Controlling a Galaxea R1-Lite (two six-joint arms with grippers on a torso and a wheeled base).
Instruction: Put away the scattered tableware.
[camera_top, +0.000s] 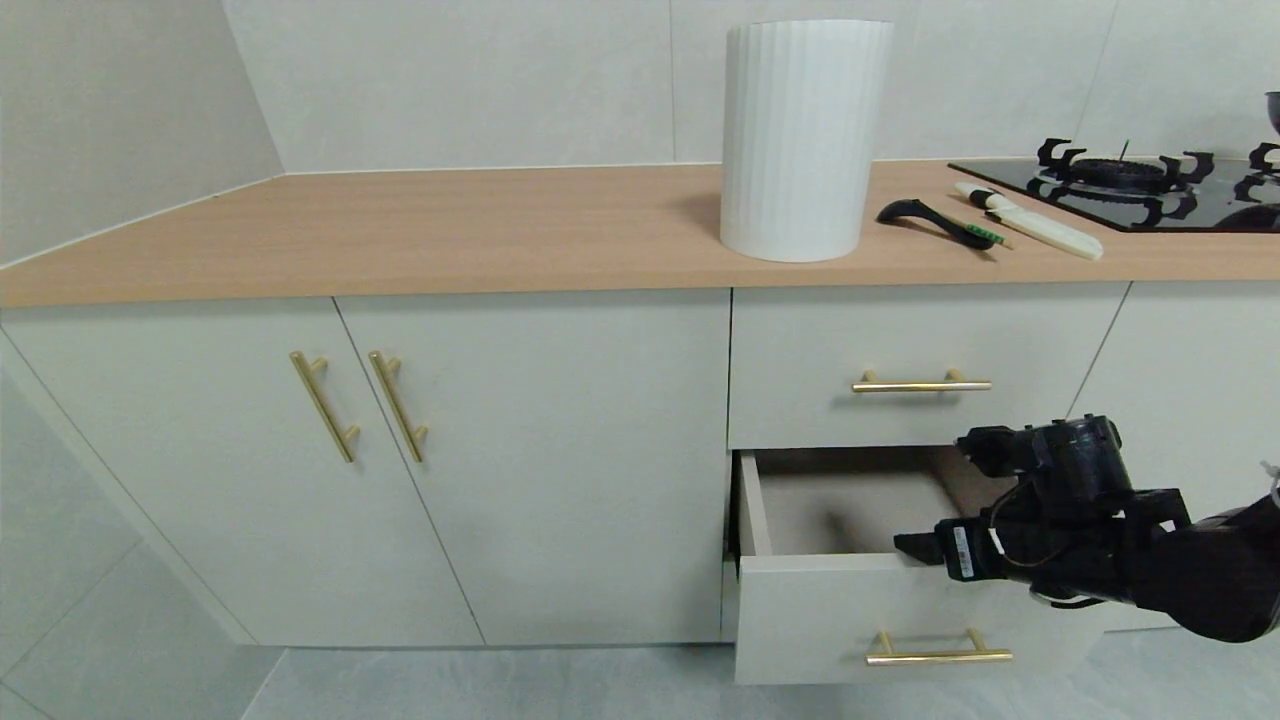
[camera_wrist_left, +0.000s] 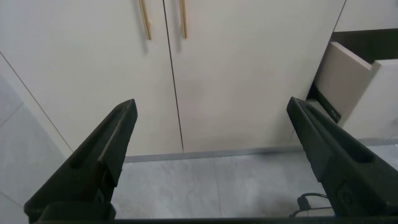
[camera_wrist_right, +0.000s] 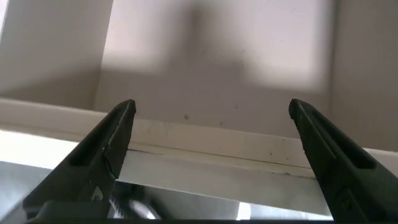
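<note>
Right tool (camera_top: 945, 495), spread empty, is at the open drawer's front edge. Rising for tabletop (camera_top: 450, 225) utensils (camera_top: 1040, 230), it could snag the front.

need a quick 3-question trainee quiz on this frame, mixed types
1. True or false: the lower cream drawer with the brass bar handle is open.
2. Fill in: the right gripper has its fingers ____.
3. The tall white ribbed cylinder is: A standing on the wooden countertop; B inside the drawer; C held in the right gripper.
Key: 1 true; 2 open; 3 A.
</note>
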